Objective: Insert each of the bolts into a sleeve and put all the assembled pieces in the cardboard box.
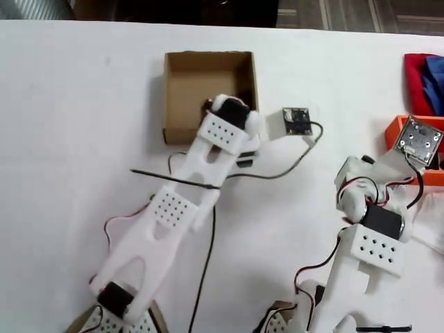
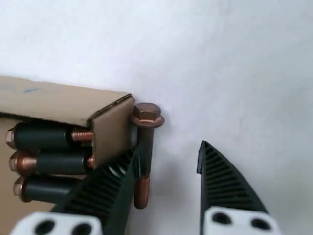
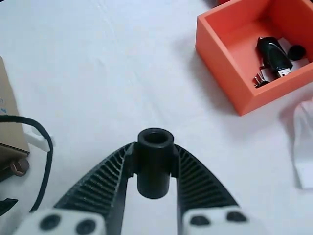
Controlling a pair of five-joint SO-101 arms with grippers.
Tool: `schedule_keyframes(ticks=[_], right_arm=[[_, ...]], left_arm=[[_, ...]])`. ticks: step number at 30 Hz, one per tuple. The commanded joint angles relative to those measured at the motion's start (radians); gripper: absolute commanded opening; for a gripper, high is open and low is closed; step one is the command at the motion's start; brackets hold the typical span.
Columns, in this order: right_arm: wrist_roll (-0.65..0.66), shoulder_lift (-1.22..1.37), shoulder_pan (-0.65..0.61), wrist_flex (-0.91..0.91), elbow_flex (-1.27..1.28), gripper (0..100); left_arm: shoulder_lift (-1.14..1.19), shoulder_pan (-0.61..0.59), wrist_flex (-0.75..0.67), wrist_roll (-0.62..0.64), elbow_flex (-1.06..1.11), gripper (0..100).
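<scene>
- At an outside corner of the cardboard box [image 2: 58, 100], I see one loose copper bolt [image 2: 145, 120] lying on the white desk [image 2: 220, 58]. Its flanged head is level with the top of the box wall and its shank runs along that wall.
- My left hand [image 2: 168, 149] is spread open over that spot. One finger [image 2: 105, 193] is right beside the bolt and the other [image 2: 222, 188] stands well apart from it across bare desk, so nothing is gripped.
- Inside the box, three assembled pieces [image 2: 58, 163] lie side by side. Each is a black sleeve with copper bolt ends showing.
- From the high view, the left arm stretches to the box's [image 1: 208, 54] near corner on the side facing the right arm.
- My right hand [image 3: 154, 149] is clamped on a black sleeve [image 3: 154, 169]. It is held between both fingers with its open bore turned towards the wrist camera.
- Beyond that sleeve sits an orange tray [image 3: 244, 58] holding a few small dark parts I cannot identify.
- A black cable [image 3: 46, 147] loops over the desk near the box.
</scene>
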Motion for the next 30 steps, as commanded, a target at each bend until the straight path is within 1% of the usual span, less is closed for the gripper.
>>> schedule_keyframes(ticks=[1,15,20,30], right_arm=[[-0.006,-0.036,0.010,-0.024,-0.005,2.3],[-0.006,-0.036,0.010,-0.024,-0.005,2.3],[-0.006,-0.036,0.010,-0.024,-0.005,2.3],[-0.006,-0.036,0.010,-0.024,-0.005,2.3]], left_arm=[[-0.080,-0.035,0.002,-0.012,-0.035,19],[-0.078,-0.034,-0.133,-0.012,-0.033,19],[-0.038,-0.040,-0.130,-0.040,-0.035,19],[0.077,-0.031,-0.130,-0.041,-0.036,19]])
